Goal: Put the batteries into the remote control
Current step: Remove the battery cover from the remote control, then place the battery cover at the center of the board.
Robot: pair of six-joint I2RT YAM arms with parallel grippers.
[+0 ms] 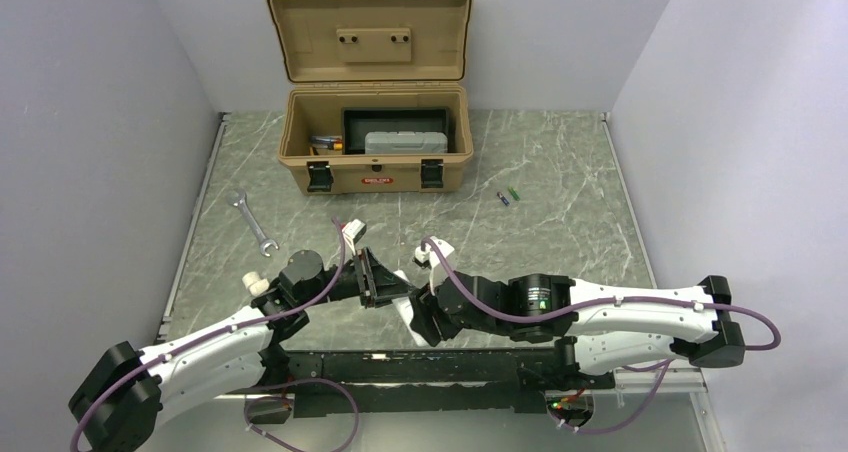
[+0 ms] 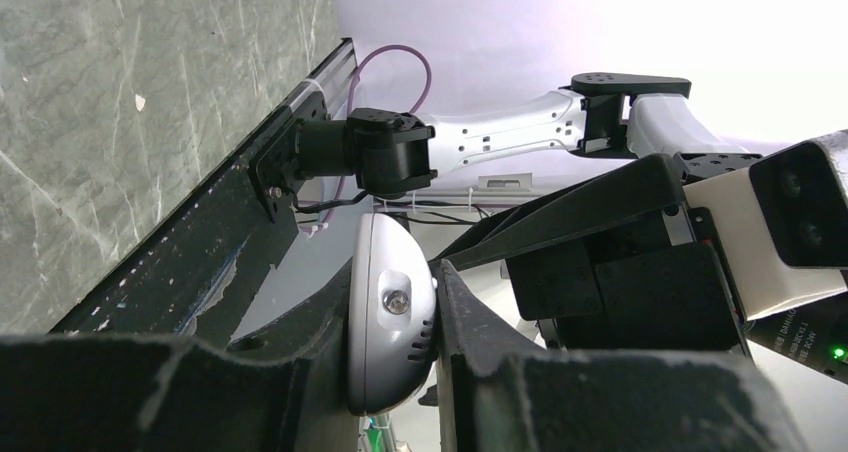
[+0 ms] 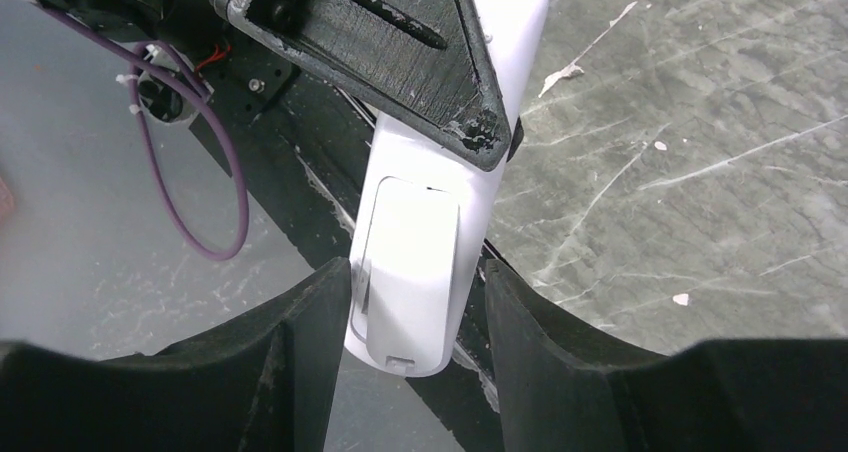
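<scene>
The remote control point(image 3: 415, 262) is held up in the air over the near edge of the worktop point(image 1: 560, 172), btwn the two arms. Its back w/ the battery lid is turned to the right wrist camera. Its long side runs in line w/ the right fingers point(image 3: 300, 342).

The left gripper point(image 2: 392, 372) is shut tight on it. The right gripper point(image 3: 415, 272) is set half open round the lid end; a squeeze can't be told.

Both arms are kept low and bent inward. The batteries point(image 1: 510, 196) are left on the worktop, far off.
</scene>
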